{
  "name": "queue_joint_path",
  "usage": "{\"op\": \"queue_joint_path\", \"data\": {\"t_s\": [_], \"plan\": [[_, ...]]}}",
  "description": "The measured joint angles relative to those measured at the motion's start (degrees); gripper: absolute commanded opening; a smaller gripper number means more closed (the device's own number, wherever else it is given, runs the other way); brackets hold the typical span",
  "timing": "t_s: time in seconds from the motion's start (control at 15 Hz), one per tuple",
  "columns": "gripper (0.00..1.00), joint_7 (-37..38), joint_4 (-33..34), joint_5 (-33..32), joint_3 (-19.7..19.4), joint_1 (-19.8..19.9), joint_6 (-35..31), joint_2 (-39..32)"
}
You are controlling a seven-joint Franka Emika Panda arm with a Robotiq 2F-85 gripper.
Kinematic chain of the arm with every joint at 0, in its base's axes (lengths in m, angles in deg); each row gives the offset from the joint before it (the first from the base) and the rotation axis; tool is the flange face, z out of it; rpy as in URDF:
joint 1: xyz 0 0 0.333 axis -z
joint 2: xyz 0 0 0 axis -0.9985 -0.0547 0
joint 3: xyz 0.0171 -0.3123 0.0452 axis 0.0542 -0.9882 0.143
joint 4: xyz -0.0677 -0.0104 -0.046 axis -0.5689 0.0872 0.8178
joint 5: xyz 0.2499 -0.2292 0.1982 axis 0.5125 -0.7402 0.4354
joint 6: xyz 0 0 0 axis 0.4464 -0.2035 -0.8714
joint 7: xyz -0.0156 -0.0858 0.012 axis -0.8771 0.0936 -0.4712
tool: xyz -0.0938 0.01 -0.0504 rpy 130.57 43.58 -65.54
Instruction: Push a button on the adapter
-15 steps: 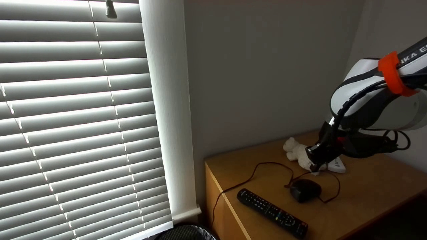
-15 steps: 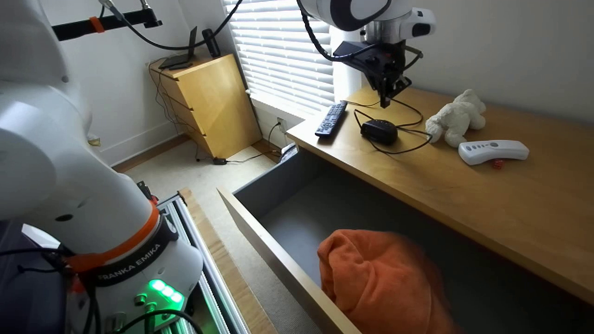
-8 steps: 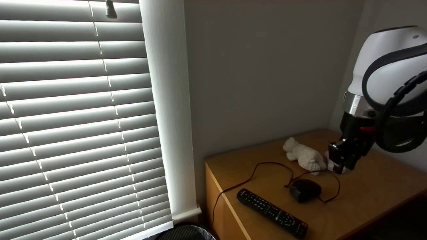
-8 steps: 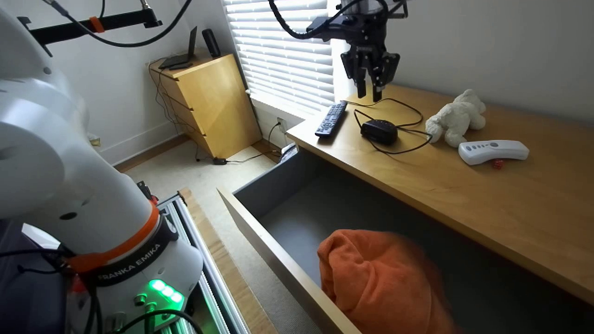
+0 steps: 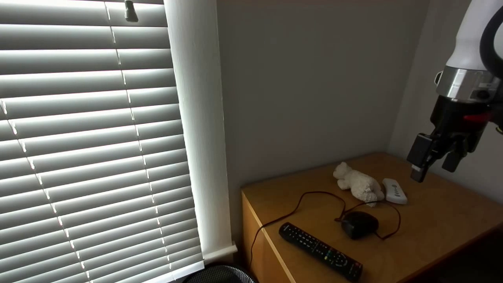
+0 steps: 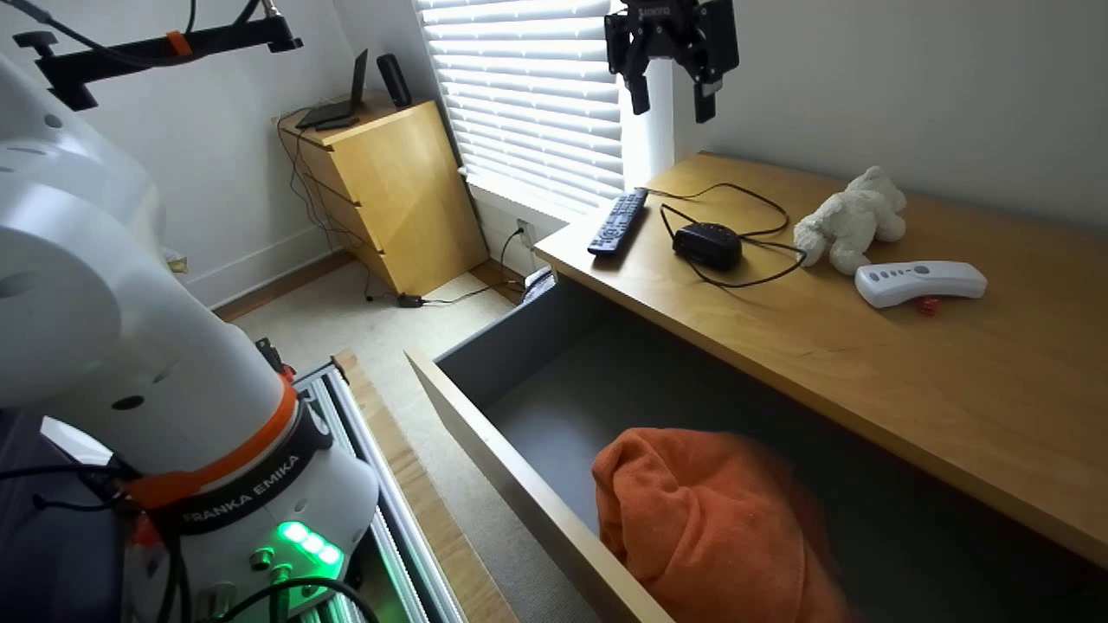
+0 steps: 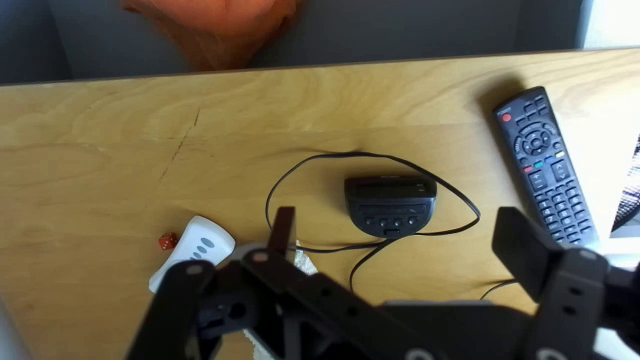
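Observation:
The adapter is a small black device [image 7: 390, 207] lying flat on the wooden dresser top, its dark cord looped around it. A row of small round buttons [image 7: 384, 222] shows along its face in the wrist view. Both exterior views show the adapter [image 5: 359, 225] too, with nothing touching it. High above the dresser, my gripper [image 6: 673, 102] points downward with its jaws spread wide and nothing between them. From the wrist, the adapter appears between the fingers [image 7: 285, 227], well below them.
A black remote [image 6: 618, 222] lies close to the adapter. On the other side are a white plush toy [image 6: 853, 216], a white remote [image 6: 920, 282] and a red die [image 7: 168, 241]. Below the top, a pulled-out drawer [image 6: 519, 484] holds an orange cloth [image 6: 710, 519].
My gripper has risen away from the dresser top and swung to point straight down. Its jaws, together a second ago, have spread apart. The adapter and the other objects have not moved.

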Motion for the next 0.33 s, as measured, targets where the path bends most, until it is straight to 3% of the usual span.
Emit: {"op": "queue_joint_path", "data": {"t_s": [0.33], "plan": [[1.00,0.0,-0.4,0.1,0.0,0.0,0.3,0.8]]}}
